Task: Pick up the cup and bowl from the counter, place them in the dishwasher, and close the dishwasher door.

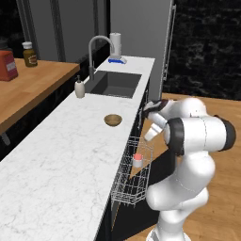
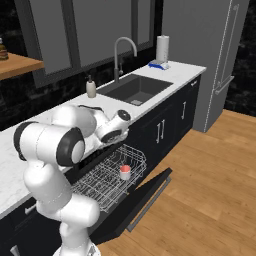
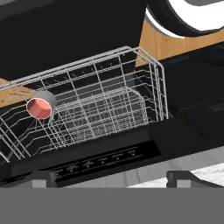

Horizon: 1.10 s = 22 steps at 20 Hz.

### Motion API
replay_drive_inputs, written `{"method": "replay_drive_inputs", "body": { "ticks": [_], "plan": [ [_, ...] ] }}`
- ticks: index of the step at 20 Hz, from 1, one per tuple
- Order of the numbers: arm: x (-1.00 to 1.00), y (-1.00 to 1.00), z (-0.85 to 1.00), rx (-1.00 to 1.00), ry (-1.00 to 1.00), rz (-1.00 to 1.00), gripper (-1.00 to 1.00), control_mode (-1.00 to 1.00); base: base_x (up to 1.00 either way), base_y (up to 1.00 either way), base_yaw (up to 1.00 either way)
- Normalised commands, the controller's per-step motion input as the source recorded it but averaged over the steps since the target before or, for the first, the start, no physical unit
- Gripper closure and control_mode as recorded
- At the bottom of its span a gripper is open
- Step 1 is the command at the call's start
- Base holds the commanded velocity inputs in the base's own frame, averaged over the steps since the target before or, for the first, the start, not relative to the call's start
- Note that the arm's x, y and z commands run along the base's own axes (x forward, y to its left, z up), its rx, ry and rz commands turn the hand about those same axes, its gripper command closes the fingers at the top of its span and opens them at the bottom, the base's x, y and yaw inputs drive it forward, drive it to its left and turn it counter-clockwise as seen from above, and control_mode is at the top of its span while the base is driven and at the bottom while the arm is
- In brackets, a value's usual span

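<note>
The cup [image 3: 40, 106], whitish-grey with a red top, rests inside the dishwasher's pulled-out wire rack [image 3: 105, 105], near one side. It also shows in the rack in both base views, cup [image 1: 137, 160] and cup [image 2: 125, 171]. The brown bowl [image 1: 113, 120] sits on the white marble counter [image 1: 61, 160], a little short of the sink. My gripper [image 3: 113, 177] is open and empty, hovering at the counter's edge above the rack; the gripper [image 1: 148, 107] is to the right of the bowl. The dishwasher door [image 2: 145, 195] hangs open, folded down toward the floor.
A dark sink [image 1: 113, 84] with a curved faucet [image 1: 96, 47] lies beyond the bowl, with a beige soap bottle [image 1: 79, 88] beside it. A paper towel roll [image 2: 162, 48] stands at the far end. A wooden shelf [image 1: 28, 87] on the left carries a jar and a red box.
</note>
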Motion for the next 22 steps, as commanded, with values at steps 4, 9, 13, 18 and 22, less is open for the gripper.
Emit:
{"method": "replay_drive_inputs", "body": {
  "ticks": [4,9,13,18,22],
  "plan": [
    [0.3,0.45,0.99,-0.07,0.29,0.19,-1.0,-1.0,0.0,0.0,0.0],
    [0.69,0.49,0.33,-0.15,0.21,0.38,-1.0,-1.0,0.0,0.0,0.0],
    [0.42,0.49,0.0,-0.12,0.08,0.39,-1.0,-1.0,0.0,0.0,0.0],
    [0.03,0.47,-0.06,-0.15,-0.01,0.08,-1.0,-1.0,0.0,0.0,0.0],
    [-0.08,0.46,-0.23,-0.16,-0.21,-0.02,-1.0,-1.0,0.0,0.0,0.0]
  ]
}}
